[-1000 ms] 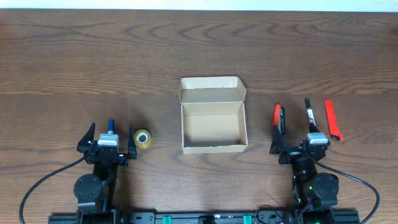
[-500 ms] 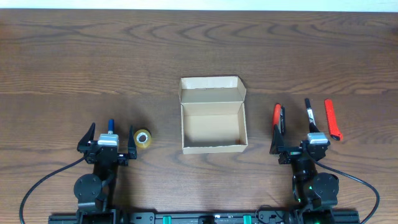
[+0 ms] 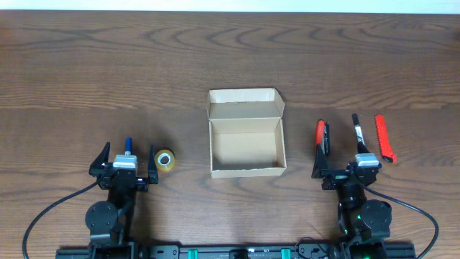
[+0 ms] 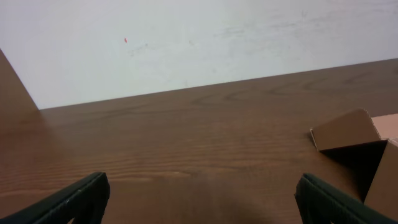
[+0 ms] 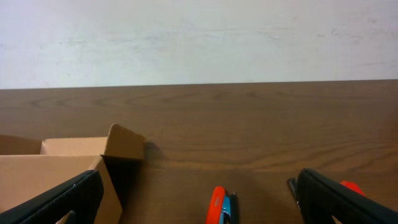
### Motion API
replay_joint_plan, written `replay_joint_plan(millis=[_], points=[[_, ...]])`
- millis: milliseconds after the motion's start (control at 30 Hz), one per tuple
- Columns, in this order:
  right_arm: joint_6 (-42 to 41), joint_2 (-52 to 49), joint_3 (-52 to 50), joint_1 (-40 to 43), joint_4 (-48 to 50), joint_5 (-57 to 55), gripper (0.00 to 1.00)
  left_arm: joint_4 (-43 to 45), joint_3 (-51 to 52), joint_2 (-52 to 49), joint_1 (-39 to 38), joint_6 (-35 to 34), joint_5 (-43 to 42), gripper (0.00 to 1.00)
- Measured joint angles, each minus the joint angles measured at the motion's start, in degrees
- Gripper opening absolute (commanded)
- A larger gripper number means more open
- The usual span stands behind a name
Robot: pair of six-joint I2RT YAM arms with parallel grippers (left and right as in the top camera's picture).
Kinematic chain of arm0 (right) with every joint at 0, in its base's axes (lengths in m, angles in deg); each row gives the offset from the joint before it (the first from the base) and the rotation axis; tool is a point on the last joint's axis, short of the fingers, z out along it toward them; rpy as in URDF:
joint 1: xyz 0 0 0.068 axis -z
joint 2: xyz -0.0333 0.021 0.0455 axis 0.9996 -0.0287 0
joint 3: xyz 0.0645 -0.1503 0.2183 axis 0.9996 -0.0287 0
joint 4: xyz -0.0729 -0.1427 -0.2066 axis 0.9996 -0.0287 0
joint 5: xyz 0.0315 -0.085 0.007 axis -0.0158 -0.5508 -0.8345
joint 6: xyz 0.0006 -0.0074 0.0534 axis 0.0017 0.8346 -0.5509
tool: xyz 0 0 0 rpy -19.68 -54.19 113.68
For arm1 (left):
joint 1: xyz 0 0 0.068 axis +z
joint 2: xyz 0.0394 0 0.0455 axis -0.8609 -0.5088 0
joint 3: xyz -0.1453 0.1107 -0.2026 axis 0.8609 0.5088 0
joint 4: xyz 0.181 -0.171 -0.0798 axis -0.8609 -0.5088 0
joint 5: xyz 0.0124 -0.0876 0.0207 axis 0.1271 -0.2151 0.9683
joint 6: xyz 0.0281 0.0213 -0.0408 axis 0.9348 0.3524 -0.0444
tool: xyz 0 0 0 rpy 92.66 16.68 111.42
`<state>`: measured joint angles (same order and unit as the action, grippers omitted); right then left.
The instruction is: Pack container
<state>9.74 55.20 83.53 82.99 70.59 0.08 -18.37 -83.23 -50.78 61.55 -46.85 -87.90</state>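
Biggest thing first: wood table (image 3: 108, 65), and the container (image 3: 244, 150) sits dead centre on it, between the two arms, flap lid (image 3: 243, 106) folded open toward the far side. Inside looks empty from the overhead view, so imo nothing's packed yet.

Left gripper (image 4: 202, 199) has its fingers spread wide, nothing held. Right gripper (image 5: 199, 202) is the same, wide apart and bare. Both are parked at the near edge, well apart from the box.

Smaller stuff: tape roll (image 3: 164, 160) lies just beside the left claw on its box side. A blue pen (image 3: 129, 144) lies right ahead of the left claw, about midway between its fingers. On the other side, an orange stapler (image 3: 321, 137), a dark pen (image 3: 357, 129) and a red one (image 3: 384, 138) (pens or cutters, can't tell tbh) lie ahead of the right claw.

Key bit for the next move: the container is to the right of the left claw and to the left of the right claw. All the pens have their long axis pointing away from the robot, roughly in line with each claw's reach. So a grab needs fingers closing across the pen, then a sideways carry inward. Right arm is nearer 3 items, left is nearer the tape + blue pen.
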Motion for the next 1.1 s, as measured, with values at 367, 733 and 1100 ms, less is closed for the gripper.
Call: replay_joint_plan(millis=[367, 733, 1100], points=[[0.0, 0.0, 0.0, 0.0, 0.0, 0.0, 0.99, 0.0, 0.0, 0.0, 0.0, 0.02, 0.0, 0.95], [-0.9, 0.0, 0.0, 0.0, 0.02, 0.02, 0.99, 0.0, 0.0, 0.0, 0.0, 0.0, 0.0, 0.95], [-8.9, -3.23, 4.52, 0.48, -9.01, 1.55, 0.99, 0.0, 0.0, 0.0, 0.0, -1.25, 0.0, 0.95]])
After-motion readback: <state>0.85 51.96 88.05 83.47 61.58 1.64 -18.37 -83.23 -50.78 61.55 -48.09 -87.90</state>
